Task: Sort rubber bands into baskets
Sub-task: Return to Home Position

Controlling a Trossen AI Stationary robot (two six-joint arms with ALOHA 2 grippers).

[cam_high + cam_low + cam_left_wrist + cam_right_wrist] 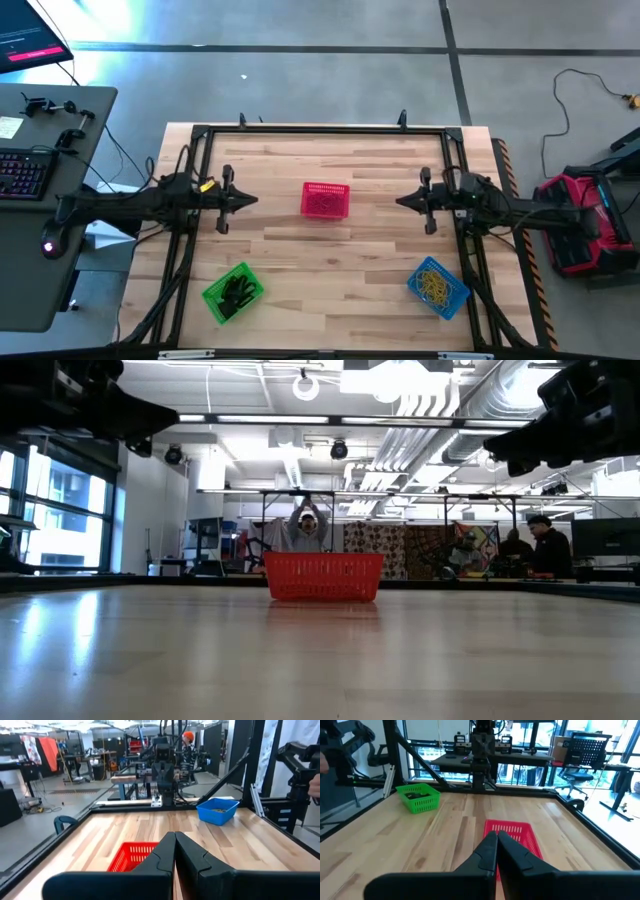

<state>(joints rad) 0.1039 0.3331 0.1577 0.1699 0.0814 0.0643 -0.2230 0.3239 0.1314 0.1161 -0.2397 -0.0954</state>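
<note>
To either side of the red basket (pixel 325 200) the two arms hang above the table (pixel 330 255), mirrored, tips pointing in at it. The left gripper (pixel 250 200) is on the red basket's left and the right gripper (pixel 400 201) on its right, each near it but apart from it. Both wrist views show the fingers pressed together with nothing between them, so each gripper is clenched and empty, a pose that suits arms parked rather than reaching. In the high view the green basket (pixel 233 292) sits below and left of the red basket, holding a clump of black bands (pixel 237 294). The blue basket (pixel 438 286) sits below and right of it, holding yellow bands (pixel 433 284). Whether the red basket holds bands I cannot tell, since any would blend with its mesh. No loose band shows on the wood around it, so the sorting looks finished, each colour kept in its own basket.
</note>
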